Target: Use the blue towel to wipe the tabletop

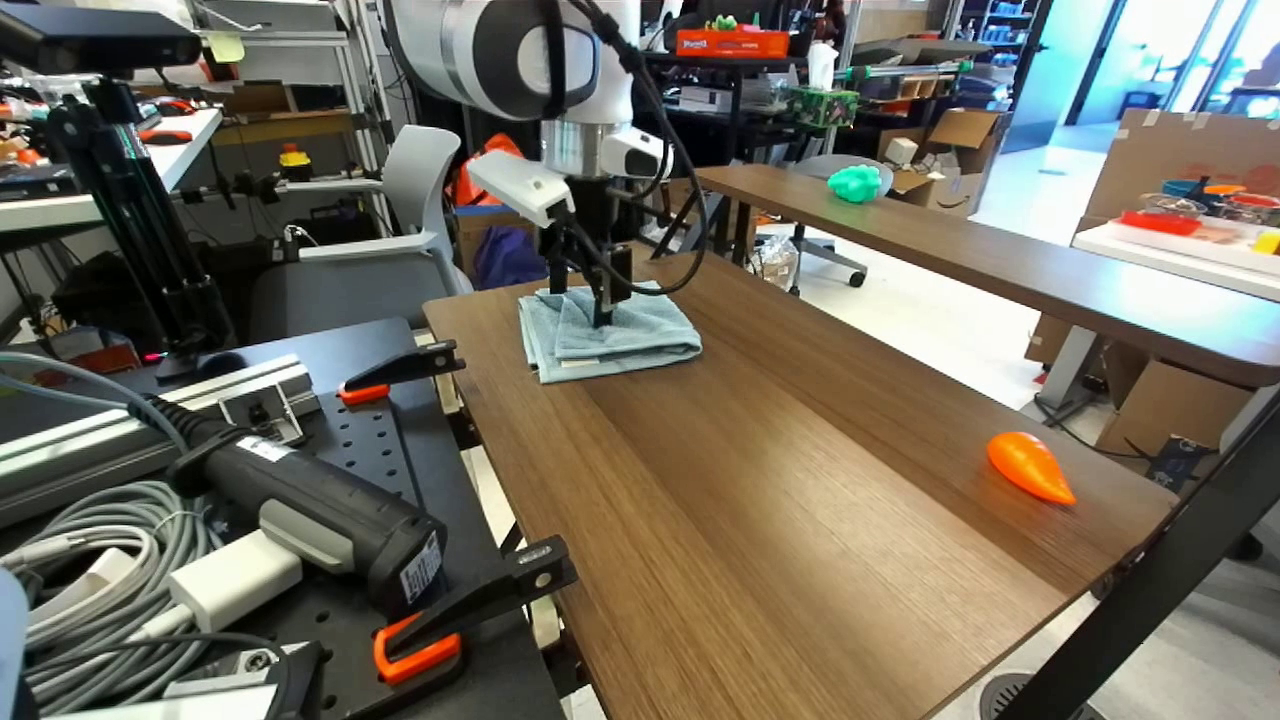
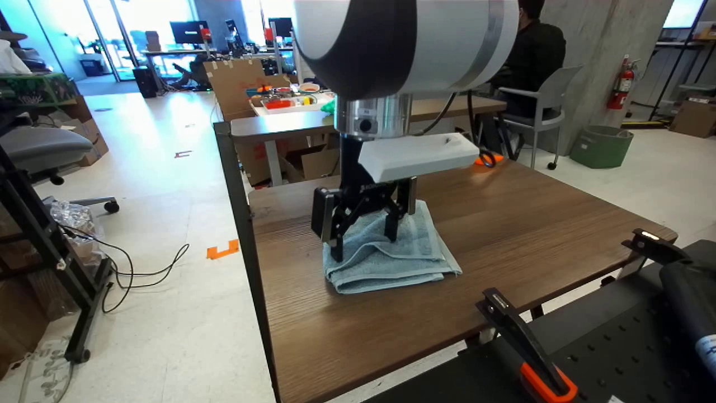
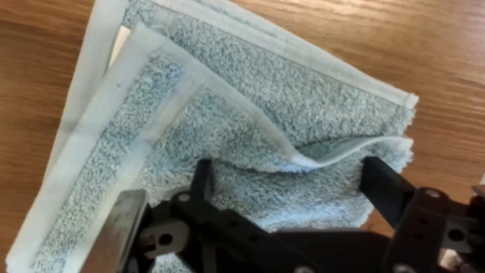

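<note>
The blue towel lies folded and rumpled on the desk, and the gripper stands directly over it, pointing down. Its jaws are spread well apart, with a loose ridge of the towel running between the fingers. In an exterior view one tip is over the towel's upper layers and the other close by its edge. Both seem to reach it, but nothing is clamped, and whether they press in I cannot tell.

My reading is that the towel is in place to be grasped and the wiping not yet begun. A towel just let go could look the same, though, and no mark on the desk settles it. If this is the start, closing on the towel and sweeping it over the desk are left.

Near the towel, at the desk's edge, is a clamp. Well apart from the towel, toward the desk's opposite end, lies an orange object that a long sweep might knock. Farther from the towel, a second desk bears a green object.
</note>
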Controlling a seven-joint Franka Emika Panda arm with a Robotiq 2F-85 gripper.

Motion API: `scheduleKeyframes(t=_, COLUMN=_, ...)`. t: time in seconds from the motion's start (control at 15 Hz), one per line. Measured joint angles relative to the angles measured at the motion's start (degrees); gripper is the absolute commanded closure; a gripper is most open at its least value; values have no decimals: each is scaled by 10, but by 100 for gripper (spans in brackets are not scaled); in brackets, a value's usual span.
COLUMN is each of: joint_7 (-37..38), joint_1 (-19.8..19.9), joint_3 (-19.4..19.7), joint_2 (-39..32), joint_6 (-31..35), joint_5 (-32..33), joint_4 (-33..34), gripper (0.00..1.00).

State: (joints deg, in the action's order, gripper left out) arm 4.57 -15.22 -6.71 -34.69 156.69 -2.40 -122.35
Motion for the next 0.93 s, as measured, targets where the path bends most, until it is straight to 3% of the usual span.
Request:
scheduleKeyframes(t=0.6, joint_7=8, joint_1=-17, joint_3=18, joint_2=-23, joint_6=19, joint_5=20, joint_4=0, gripper=0)
scheduleKeyframes(t=0.73, joint_7=2, joint_1=-12, joint_3=5, joint_2=-23, joint_6=15, joint_5=20, joint_4=0, gripper=0)
scheduleKeyframes(t=0.93, joint_7=-28, joint_1=-4, joint_3=-46, joint_2=-26, joint_6=5, joint_5=20, joint_4=-6, gripper=0)
